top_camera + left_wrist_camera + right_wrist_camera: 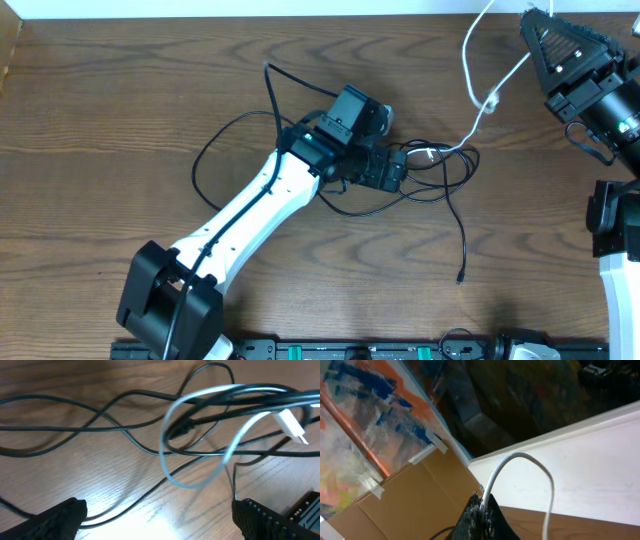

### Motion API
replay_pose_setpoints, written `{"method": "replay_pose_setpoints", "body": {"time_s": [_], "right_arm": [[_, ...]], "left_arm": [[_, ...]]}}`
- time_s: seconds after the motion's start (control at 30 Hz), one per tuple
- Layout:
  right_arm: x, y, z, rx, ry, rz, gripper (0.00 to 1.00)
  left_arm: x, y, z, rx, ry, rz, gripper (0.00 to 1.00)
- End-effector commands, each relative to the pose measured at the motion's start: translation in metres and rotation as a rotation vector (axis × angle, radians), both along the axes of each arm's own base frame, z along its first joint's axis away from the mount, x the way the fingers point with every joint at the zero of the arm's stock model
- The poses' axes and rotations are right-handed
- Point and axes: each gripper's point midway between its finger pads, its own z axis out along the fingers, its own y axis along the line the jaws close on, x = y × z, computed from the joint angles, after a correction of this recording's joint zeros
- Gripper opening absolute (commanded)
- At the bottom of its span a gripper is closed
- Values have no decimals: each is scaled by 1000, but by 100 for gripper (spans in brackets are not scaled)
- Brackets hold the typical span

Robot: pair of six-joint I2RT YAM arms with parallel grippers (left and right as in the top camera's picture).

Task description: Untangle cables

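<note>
Left jaws wide apart above black cable (185, 426) tangle; right jaws clamped on white cable (522, 454).

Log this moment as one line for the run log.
left hand: open above tangle | right hand: shut on white cable | black cable: loose on table, looped with white cable

No text, label, brand or number can be read in any view. The black cable (100, 422) and the white cable (235, 442) show no legible print. A green patch on the right arm (626, 124), at three o'clock overhead, is too small to make out.
</note>
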Motion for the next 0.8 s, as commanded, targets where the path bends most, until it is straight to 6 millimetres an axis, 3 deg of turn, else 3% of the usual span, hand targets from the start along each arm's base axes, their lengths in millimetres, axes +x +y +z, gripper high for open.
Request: {"method": "replay_pose_setpoints", "body": {"time_s": [0.0, 0.37, 0.77], "right_arm": [[-11, 1, 15, 20, -28, 12, 1], [-19, 5, 22, 20, -53, 52, 1], [-20, 6, 22, 18, -54, 61, 1]], "left_arm": [[5, -2, -2, 7, -4, 12, 98], [11, -4, -2, -5, -19, 16, 98], [33, 14, 0, -31, -4, 128, 98]]}}
